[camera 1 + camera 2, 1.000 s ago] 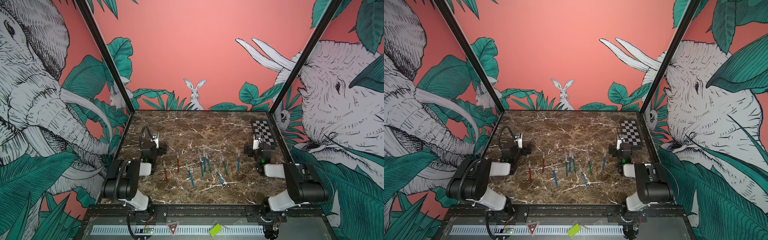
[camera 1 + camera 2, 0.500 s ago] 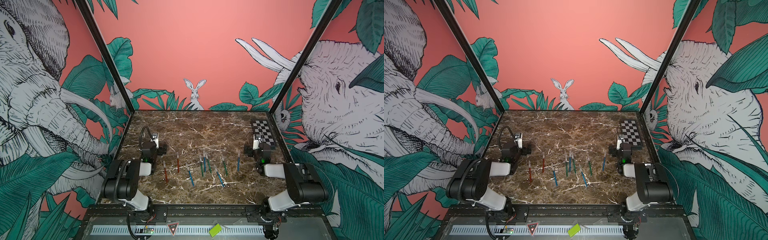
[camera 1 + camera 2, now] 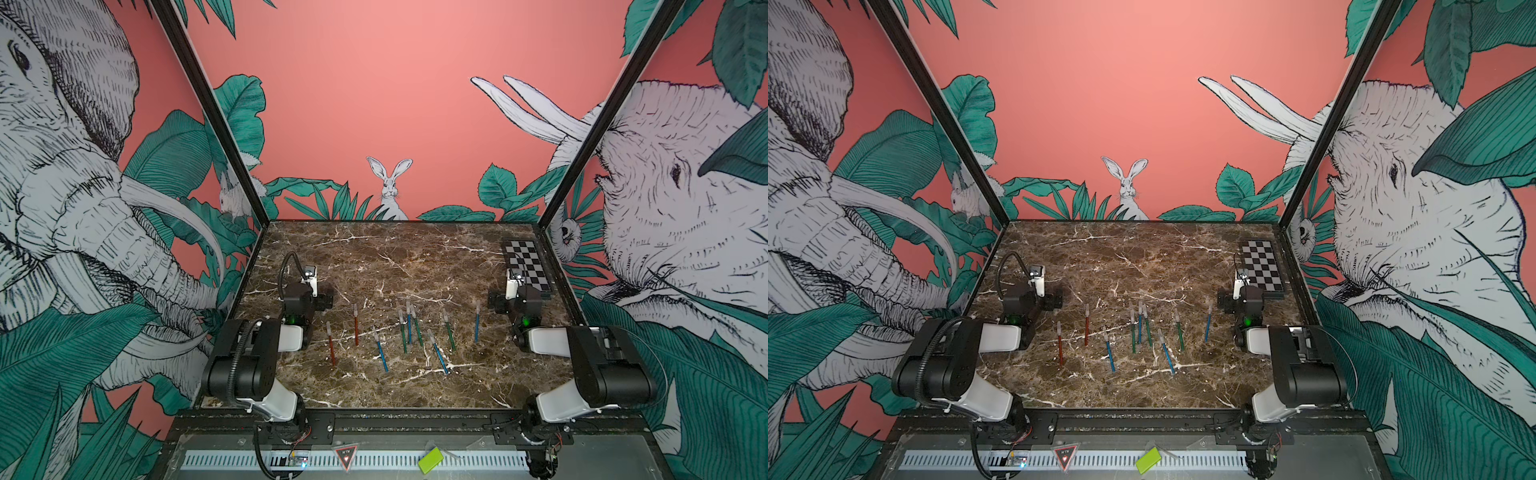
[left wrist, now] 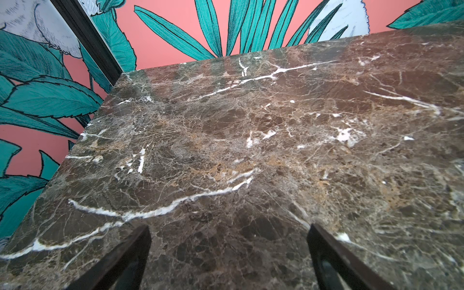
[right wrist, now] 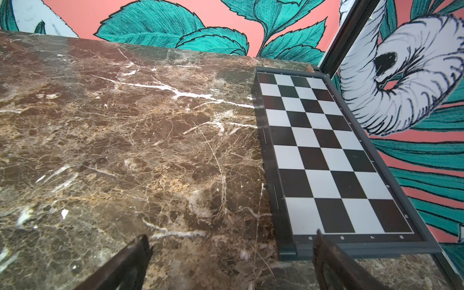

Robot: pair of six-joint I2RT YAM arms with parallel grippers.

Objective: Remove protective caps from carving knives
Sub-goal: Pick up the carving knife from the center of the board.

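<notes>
Several carving knives lie in a loose row across the middle of the marble table, seen in both top views. From left to right they include a red one, a blue one, a green one and a blue one. Each shows a greyish translucent protective cap on its far end. My left gripper hovers open over bare marble left of the row, with nothing between its fingers. My right gripper is open right of the row, empty too. No knife shows in either wrist view.
A black-and-white checkerboard lies at the back right, just ahead of my right gripper's outer finger. Walls with a jungle print close the table on three sides. A green tag lies on the front rail.
</notes>
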